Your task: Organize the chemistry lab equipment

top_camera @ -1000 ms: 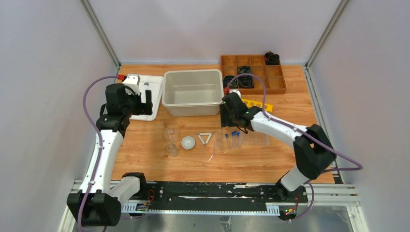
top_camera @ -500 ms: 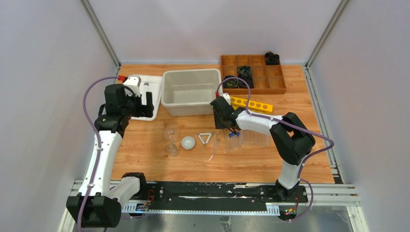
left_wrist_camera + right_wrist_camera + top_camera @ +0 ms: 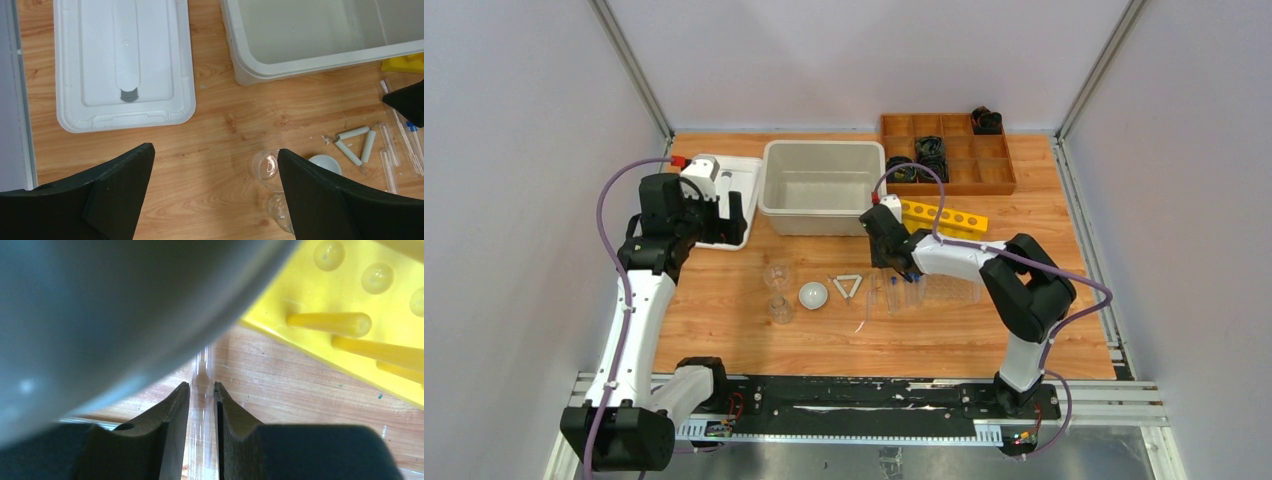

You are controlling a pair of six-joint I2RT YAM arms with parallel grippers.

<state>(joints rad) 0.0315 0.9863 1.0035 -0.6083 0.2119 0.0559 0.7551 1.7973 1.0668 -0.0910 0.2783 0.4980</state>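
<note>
Right gripper (image 3: 201, 386) pinches a thin clear rod (image 3: 202, 365), glassy, nearly invisible against the table (image 3: 300, 385); left gripper (image 3: 215, 150) hangs wide open.

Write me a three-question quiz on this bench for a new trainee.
1. True or false: the left hand is shut on something.
2. What does the right hand grip? A) glass beaker B) clear tube C) yellow rack
3. On the table, what lies between the white round dish and the blue-capped tubes?
Key: 1 false, it is open and holds nothing. 2 B. 3 the white triangle frame.
</note>
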